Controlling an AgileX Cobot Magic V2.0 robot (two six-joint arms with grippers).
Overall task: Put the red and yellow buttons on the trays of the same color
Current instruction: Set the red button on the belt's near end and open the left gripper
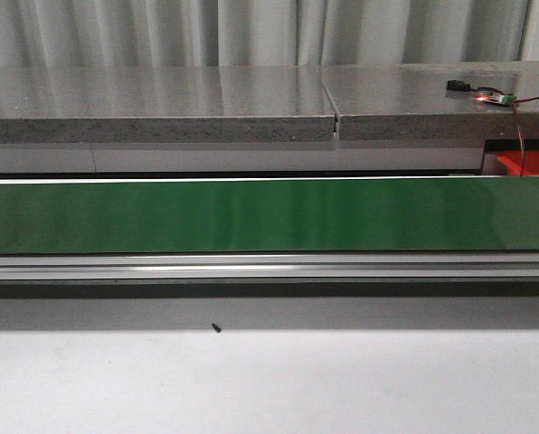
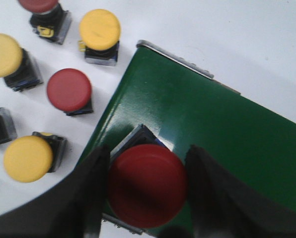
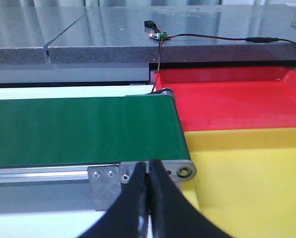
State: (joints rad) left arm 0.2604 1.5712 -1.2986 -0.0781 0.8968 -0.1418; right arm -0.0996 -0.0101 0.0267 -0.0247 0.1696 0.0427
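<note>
1. Front view: green belt (image 1: 269,215) runs the full width, grey stone ledge (image 1: 161,104) behind it, white table (image 1: 269,380) in front. No arm or button visible here. Only a red sliver of the red tray (image 1: 528,164) shows at far right, behind the belt. A small circuit board (image 1: 492,97) with a lit LED sits on the ledge, wire trailing off right.
2. Right wrist view fills that in: red tray (image 3: 237,96) and yellow tray (image 3: 247,183) sit side by side just past the belt's end roller, touching along one edge, red one nearer the ledge. Both look bare inside as far as visible.
3. Same view: right gripper (image 3: 148,198), jaws together, nothing between them, hanging near the belt's end bracket (image 3: 106,178).
4. Left wrist view is the only one showing buttons. Left gripper (image 2: 147,186) has its jaws clamped on a red button (image 2: 147,184), one finger (image 2: 91,198) each side of the cap, over the corner of the belt (image 2: 212,129).
5. Loose buttons on the white table (image 2: 257,39) beside that belt corner: yellow button (image 2: 100,29), second red button (image 2: 69,90), and yellow cap (image 2: 28,158) nearest the gripper. More at the frame edge, partly cut off.
6. Whether the held button touches the belt: cannot tell.
</note>
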